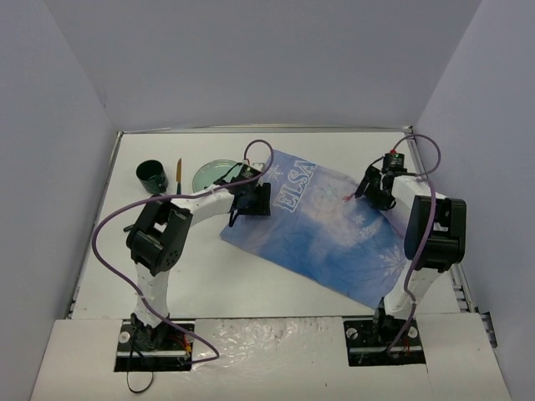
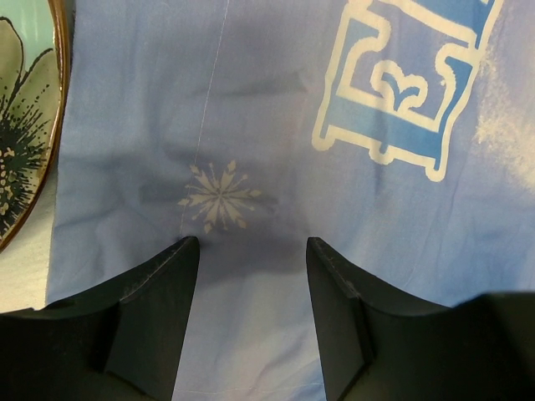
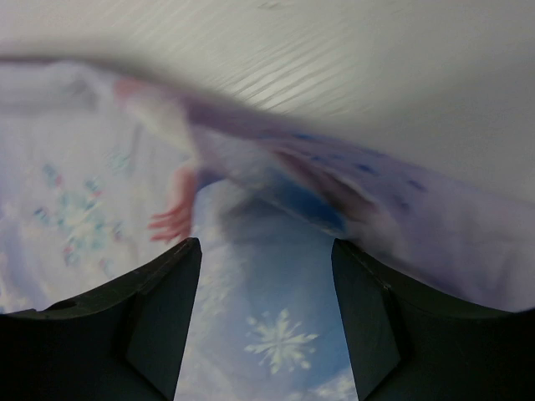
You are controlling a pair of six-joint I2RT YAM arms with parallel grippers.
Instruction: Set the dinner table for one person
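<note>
A: The left gripper (image 2: pixel 251 244) hangs over the left edge of the blue Elsa placemat (image 1: pixel 334 238). Its jaws are spread, with only a snowflake print showing between them.
B: And the right gripper (image 3: pixel 266 251)?
A: Spread too, above the cloth's far right part. The edge there looks rumpled, though it's blurred.
B: Where's the dinner table (image 1: pixel 251 288)?
A: It's the white top under everything. The placemat lies askew across its middle. A green plate (image 1: pixel 209 174), a dark cup (image 1: pixel 152 175) and a slim utensil (image 1: pixel 178 177) sit at the far left.
</note>
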